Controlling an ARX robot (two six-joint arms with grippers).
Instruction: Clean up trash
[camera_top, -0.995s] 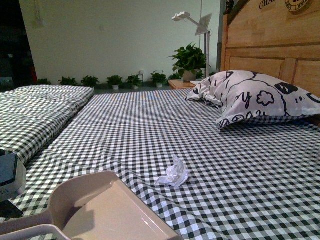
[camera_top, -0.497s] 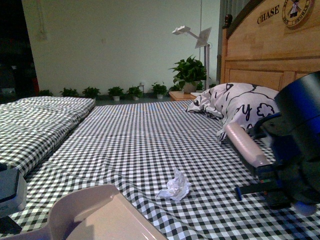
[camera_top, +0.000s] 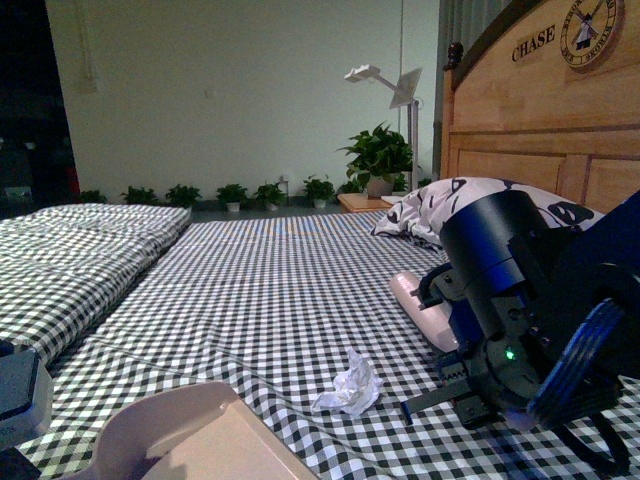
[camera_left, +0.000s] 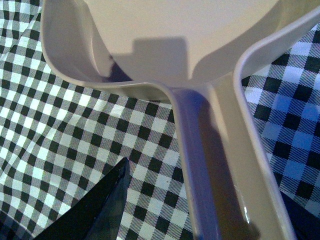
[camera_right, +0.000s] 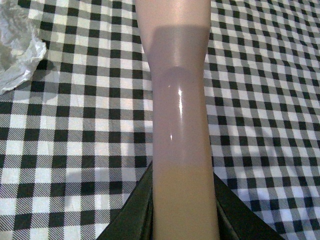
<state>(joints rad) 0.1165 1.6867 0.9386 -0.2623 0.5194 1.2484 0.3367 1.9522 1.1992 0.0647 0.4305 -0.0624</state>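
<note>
The trash (camera_top: 350, 385), a small crumpled silvery-white wad, lies on the checked bedsheet (camera_top: 280, 290); it also shows at the edge of the right wrist view (camera_right: 15, 45). The beige dustpan (camera_top: 190, 435) sits low at the near left, a little short of the wad. My left gripper (camera_left: 205, 220) is shut on the dustpan handle (camera_left: 205, 150). My right gripper (camera_right: 182, 215) is shut on the beige brush handle (camera_right: 177, 100). In the front view the brush handle (camera_top: 422, 310) and the right arm (camera_top: 520, 330) stand just to the right of the wad, apart from it.
A white pillow with black doodles (camera_top: 440, 205) lies against the wooden headboard (camera_top: 540, 120) at the back right. A second checked bed (camera_top: 80, 250) is at the left. Potted plants (camera_top: 378, 155) and a lamp (camera_top: 385, 85) stand beyond the bed.
My right arm with the brush has come into view from the right and moved left toward the wad. The dustpan now shows lower in the front view.
</note>
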